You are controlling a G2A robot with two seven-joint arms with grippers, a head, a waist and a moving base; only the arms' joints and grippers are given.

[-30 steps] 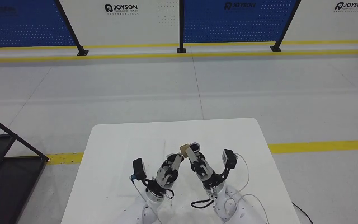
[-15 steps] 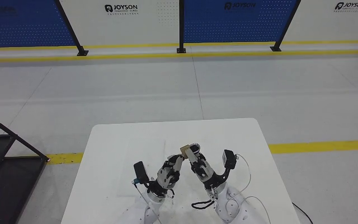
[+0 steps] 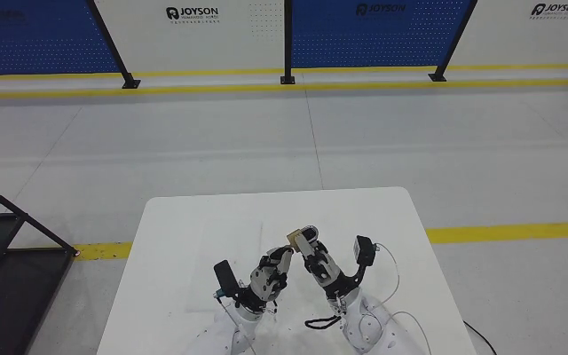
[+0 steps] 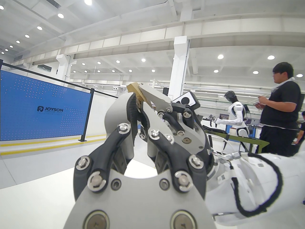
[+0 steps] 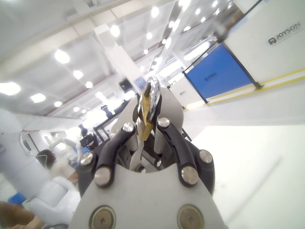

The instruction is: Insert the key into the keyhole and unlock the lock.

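A brass padlock (image 3: 292, 237) with a silver shackle (image 5: 153, 91) is held up above the white table (image 3: 186, 231), and my right gripper (image 5: 152, 104) is shut on its body (image 5: 145, 120). My left gripper (image 4: 137, 106) meets it from the other side, fingers shut. A sliver of brass (image 4: 133, 88) shows at its fingertips against the right gripper's finger. I take it for the key, but most of it is hidden by the pads. From above, the left gripper (image 3: 282, 255) and right gripper (image 3: 303, 244) touch tip to tip at the lock.
Both arms rise from the table's near edge, with a cable (image 3: 383, 266) looping off the right one. A black rack (image 3: 22, 235) stands on the floor to the left. Blue and white barrier panels (image 3: 373, 31) stand far behind.
The left arm has shifted slightly toward the near edge and to the right. Both grippers stay together at the padlock, which has barely moved.
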